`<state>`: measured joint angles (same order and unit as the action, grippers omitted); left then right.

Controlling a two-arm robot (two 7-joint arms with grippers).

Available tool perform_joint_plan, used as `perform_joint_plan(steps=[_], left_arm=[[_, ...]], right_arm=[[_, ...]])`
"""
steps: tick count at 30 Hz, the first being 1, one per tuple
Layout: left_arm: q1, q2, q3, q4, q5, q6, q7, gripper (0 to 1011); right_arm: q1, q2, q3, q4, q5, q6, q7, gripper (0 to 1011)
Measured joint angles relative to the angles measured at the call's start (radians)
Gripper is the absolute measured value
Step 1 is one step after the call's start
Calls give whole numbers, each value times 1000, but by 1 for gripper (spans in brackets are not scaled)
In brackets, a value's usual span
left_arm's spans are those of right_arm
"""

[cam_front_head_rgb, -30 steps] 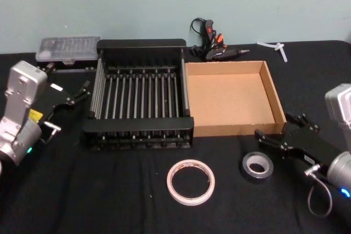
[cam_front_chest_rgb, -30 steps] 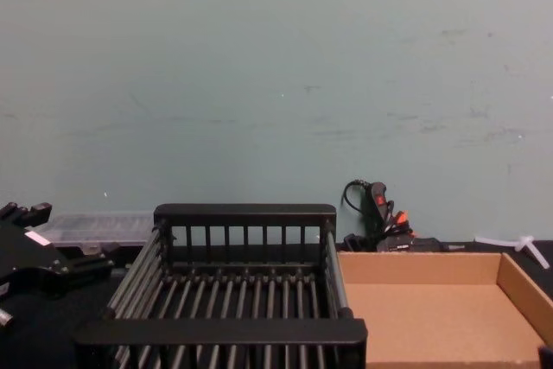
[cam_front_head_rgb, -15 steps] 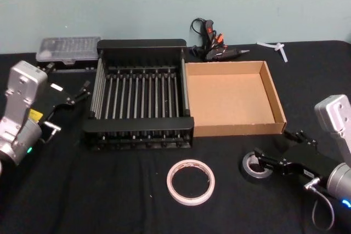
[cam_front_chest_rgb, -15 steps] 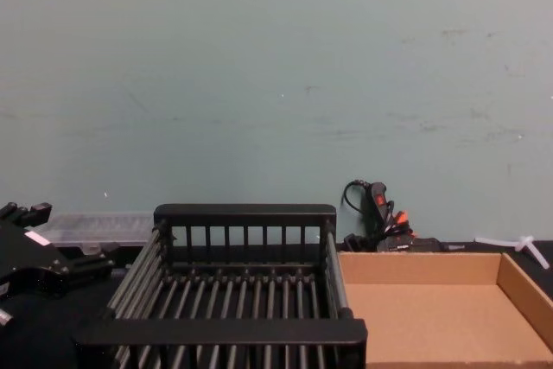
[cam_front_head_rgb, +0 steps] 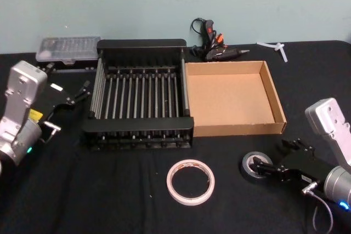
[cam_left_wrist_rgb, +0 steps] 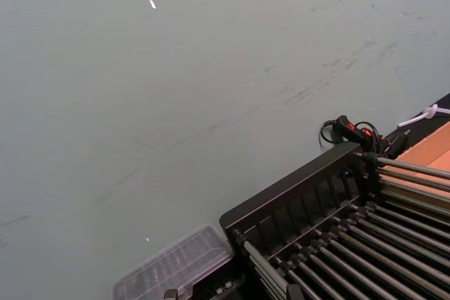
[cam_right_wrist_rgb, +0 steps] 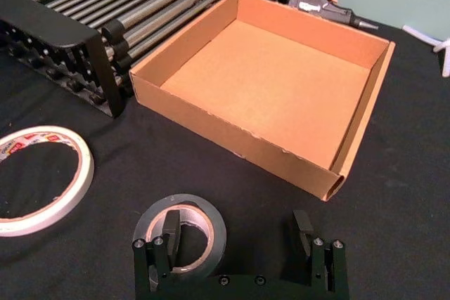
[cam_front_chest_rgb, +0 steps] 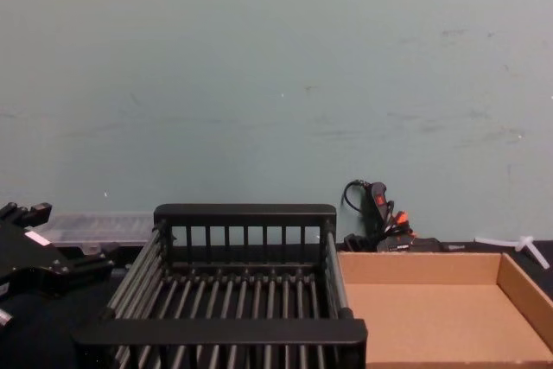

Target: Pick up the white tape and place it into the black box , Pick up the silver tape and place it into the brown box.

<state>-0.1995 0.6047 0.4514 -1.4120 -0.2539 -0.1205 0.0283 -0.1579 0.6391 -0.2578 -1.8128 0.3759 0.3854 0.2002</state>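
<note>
The tabletop (cam_front_head_rgb: 109,190) is draped in black, and the black box (cam_front_head_rgb: 141,44) serves as landmark: the brown box (cam_front_head_rgb: 279,102) touches its right side, both empty. In front of the black box's right corner lies the white tape (cam_front_head_rgb: 190,181), flat; further right, in front of the brown box, lies the silver tape (cam_front_head_rgb: 253,166). The right pincer (cam_right_wrist_rgb: 238,237) is down at the silver tape, spread wide, one finger (cam_right_wrist_rgb: 171,232) inside the core and the other on the bare cloth beside the roll, gripping nothing yet. The roll looks stiff, compact and fairly light, so pinching its wall between core and outer face should hold; the smooth backing could slip if caught shallow. The left pincer (cam_front_head_rgb: 77,96) is parked left of the black box, released.
</note>
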Motion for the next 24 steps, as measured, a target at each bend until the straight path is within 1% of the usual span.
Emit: perform_joint_plan(steps=[3, 14, 24], left_arm=[[0, 0, 0, 0, 0, 0, 0, 1001], [0, 0, 0, 0, 0, 0, 0, 1001], [0, 0, 0, 0, 0, 0, 0, 1001]], right_arm=[[5, -8, 1, 7, -6, 17, 7, 1002], [16, -32, 7, 19, -25, 44, 25, 1002], [16, -31, 7, 19, -25, 44, 24, 1002]])
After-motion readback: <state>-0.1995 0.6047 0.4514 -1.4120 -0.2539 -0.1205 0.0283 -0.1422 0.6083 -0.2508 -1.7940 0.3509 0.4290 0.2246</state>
